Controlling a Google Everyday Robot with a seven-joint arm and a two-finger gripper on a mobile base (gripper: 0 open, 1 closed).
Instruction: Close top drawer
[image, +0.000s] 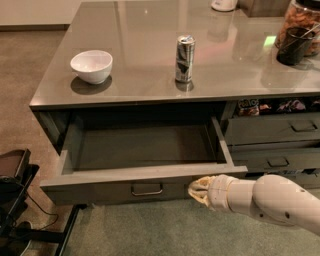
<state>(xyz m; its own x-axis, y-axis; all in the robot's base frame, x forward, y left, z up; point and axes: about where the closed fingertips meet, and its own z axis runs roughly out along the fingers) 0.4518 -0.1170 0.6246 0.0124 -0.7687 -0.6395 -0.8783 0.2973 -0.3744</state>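
The top drawer (142, 186) is pulled far out of the grey counter. It is a wide dark grey drawer with a flat front and a small metal loop handle (147, 190) in the middle. Its shallow grey box is empty inside. My gripper (198, 189) is at the end of the white arm coming in from the lower right. Its tip is against the drawer front, right of the handle.
On the counter top (150, 60) stand a white bowl (92, 65), a drink can (184, 58) and a dark cup (294, 45) at the far right. The neighbouring stack of grey drawers (272, 132) is to the right. A black frame (15, 195) stands at the lower left.
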